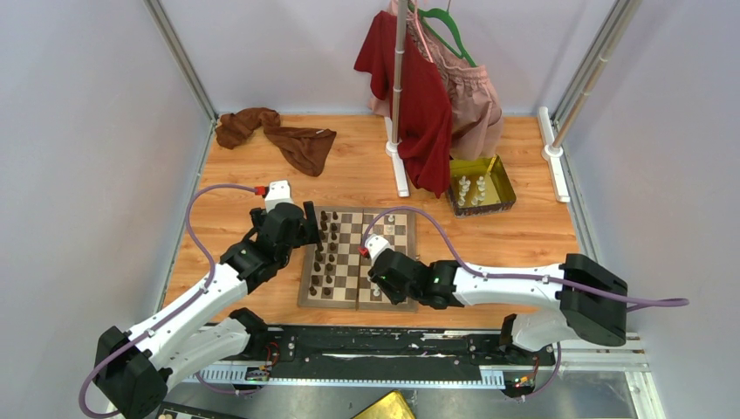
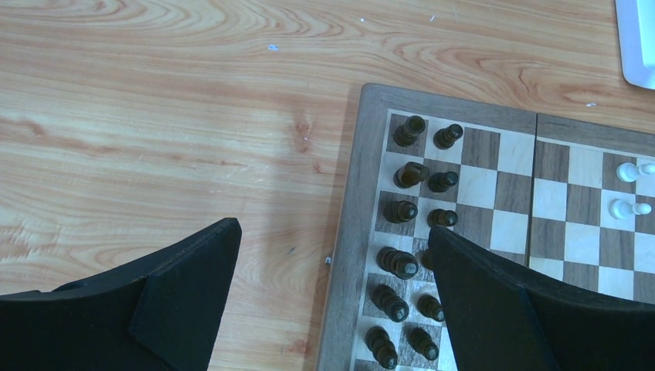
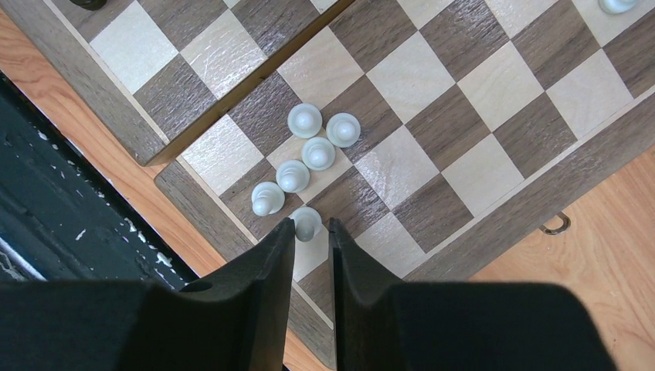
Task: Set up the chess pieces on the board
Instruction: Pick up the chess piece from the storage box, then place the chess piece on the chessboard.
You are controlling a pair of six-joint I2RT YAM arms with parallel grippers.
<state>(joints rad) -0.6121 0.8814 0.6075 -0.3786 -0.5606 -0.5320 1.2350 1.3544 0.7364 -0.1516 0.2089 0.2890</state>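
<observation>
The board (image 1: 349, 262) lies in front of both arms. Two files of dark brown chess pieces (image 2: 409, 174) stand along its left side. My left gripper (image 2: 332, 229) hangs open over the board's left border; one finger is over bare table, the other over the dark pieces. At the near right corner stands a cluster of cream-white pawns (image 3: 317, 152). My right gripper (image 3: 311, 224) has its jaws drawn in around one white pawn (image 3: 307, 220) beside that cluster, on the board. Two more white pieces (image 2: 627, 171) stand at the far right side.
A gold tray (image 1: 508, 188) with several white pieces (image 1: 471, 190) sits behind the board to the right. A clothes stand (image 1: 397, 166) with a red garment (image 1: 419, 105) rises behind the board. A brown cloth (image 1: 279, 133) lies at the back left.
</observation>
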